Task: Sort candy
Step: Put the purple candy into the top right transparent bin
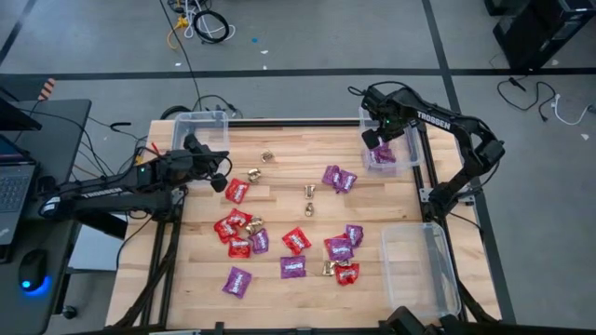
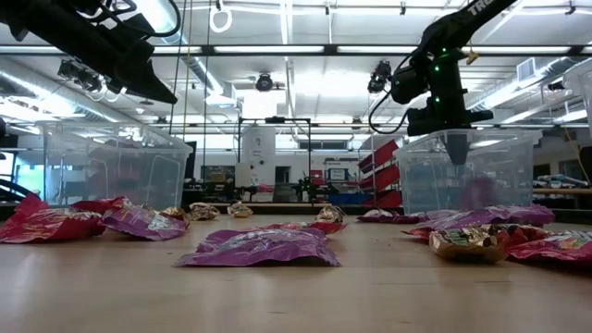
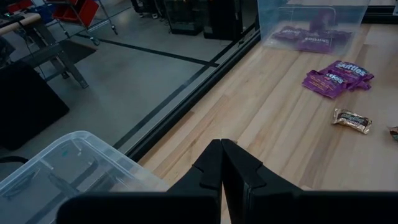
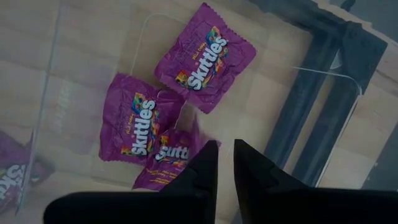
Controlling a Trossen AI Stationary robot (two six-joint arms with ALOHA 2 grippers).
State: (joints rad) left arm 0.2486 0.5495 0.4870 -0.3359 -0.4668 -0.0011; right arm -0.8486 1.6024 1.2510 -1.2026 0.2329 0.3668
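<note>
Purple packets [image 4: 205, 56] inside clear bin [image 4: 323, 81]

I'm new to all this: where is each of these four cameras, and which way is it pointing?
High view: overhead, straight down on the table; both arms show.
Low view: at tabletop height, level across the candy into the room; both arms hang above.
Left wrist view: on the left arm, looking past the shut left gripper across the table.
Right wrist view: on the right arm, down past the right gripper into a clear bin.
Shared: the purple packets in that bin also show from overhead.
</note>
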